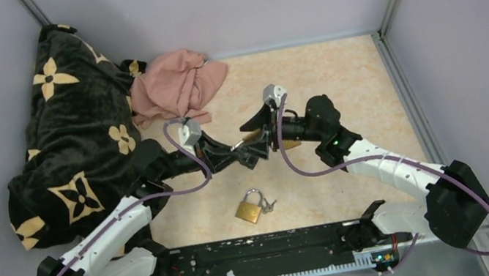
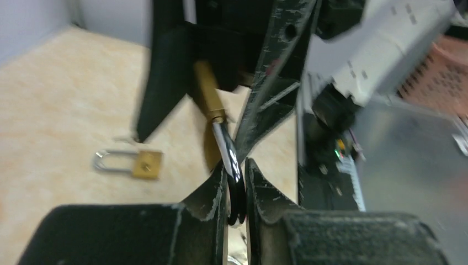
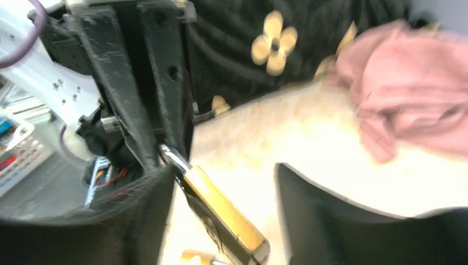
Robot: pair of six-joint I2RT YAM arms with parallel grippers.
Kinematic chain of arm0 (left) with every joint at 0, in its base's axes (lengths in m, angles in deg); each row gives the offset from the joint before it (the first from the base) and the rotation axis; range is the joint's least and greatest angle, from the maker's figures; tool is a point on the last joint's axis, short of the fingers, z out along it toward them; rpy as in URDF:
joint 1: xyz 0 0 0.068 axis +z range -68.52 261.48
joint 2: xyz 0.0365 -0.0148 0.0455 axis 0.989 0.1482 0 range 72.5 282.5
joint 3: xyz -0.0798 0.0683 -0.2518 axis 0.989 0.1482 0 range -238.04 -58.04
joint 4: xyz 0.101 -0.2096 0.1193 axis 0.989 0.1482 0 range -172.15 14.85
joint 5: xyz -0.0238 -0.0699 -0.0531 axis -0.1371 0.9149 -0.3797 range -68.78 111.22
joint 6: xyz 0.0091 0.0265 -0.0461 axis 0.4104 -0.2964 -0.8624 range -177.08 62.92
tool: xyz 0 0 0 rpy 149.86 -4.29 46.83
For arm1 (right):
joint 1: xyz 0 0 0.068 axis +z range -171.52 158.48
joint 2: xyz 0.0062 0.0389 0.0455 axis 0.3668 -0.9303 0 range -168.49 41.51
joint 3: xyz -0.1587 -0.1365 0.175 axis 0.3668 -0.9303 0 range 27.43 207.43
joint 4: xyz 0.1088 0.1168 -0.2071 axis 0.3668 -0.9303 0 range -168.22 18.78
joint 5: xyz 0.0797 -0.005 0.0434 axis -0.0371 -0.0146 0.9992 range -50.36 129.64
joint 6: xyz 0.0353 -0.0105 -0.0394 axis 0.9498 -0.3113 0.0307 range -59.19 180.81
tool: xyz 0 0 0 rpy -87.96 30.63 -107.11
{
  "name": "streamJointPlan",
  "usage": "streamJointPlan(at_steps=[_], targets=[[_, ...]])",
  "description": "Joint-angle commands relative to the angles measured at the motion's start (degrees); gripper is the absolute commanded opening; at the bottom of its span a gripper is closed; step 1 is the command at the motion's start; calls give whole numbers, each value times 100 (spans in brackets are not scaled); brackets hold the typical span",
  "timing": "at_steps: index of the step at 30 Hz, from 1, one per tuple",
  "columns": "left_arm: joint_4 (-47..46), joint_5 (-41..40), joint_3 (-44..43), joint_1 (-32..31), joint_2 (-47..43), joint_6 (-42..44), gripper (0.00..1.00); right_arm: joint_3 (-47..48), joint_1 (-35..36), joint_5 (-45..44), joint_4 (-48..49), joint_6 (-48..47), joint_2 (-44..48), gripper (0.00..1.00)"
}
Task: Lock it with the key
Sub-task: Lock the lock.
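Note:
My left gripper (image 1: 237,147) (image 2: 236,165) is shut on the silver shackle of a brass padlock (image 1: 252,136) (image 2: 208,91) (image 3: 221,212) and holds it in the air over the middle of the table. My right gripper (image 1: 255,140) (image 3: 221,168) is open, its fingers on either side of the padlock's body, which lies close to its left finger. A second brass padlock (image 1: 248,210) (image 2: 144,164) lies flat on the table near the front, with a small key bunch (image 1: 268,205) beside it.
A black blanket with cream flowers (image 1: 72,143) (image 3: 276,49) is heaped at the left. A pink cloth (image 1: 177,82) (image 3: 408,94) lies at the back left. Grey walls close the table on three sides. A black rail (image 1: 266,247) runs along the near edge.

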Motion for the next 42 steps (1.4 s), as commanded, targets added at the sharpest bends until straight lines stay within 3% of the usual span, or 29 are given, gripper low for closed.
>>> streamJointPlan(at_steps=[1, 2, 3, 9, 14, 19, 23, 26, 33, 38, 42], targets=[[418, 1349, 317, -39, -293, 127, 0, -482, 78, 29, -670, -546, 183, 81], [487, 1343, 445, -1, -332, 162, 0, -551, 78, 117, -848, -605, 262, 94], [582, 1325, 562, 35, -360, 224, 0, -612, 78, 233, -1022, -672, 347, 98], [1399, 1325, 990, 141, -597, 896, 0, -1047, 78, 768, -1936, -1299, 809, 97], [1281, 1409, 1053, 328, -756, 791, 0, -1640, 107, 863, -1712, -1529, 945, 85], [1023, 1524, 1073, 505, -831, 585, 0, -2391, 876, 114, 52, -1352, 570, 76], [937, 1581, 1060, 549, -846, 423, 0, -2552, 939, -74, 1441, -777, -2, 66], [975, 1615, 1042, 557, -866, 418, 0, -2364, 940, -104, 1528, -700, -314, 61], [890, 1641, 1029, 570, -852, 358, 0, -2430, 968, -79, 1951, -617, -546, 61], [795, 1644, 1021, 566, -811, 291, 0, -2261, 1108, 12, 1982, -600, -732, 48], [787, 1650, 1007, 566, -812, 273, 0, -2266, 1102, -13, 2015, -599, -808, 30]])
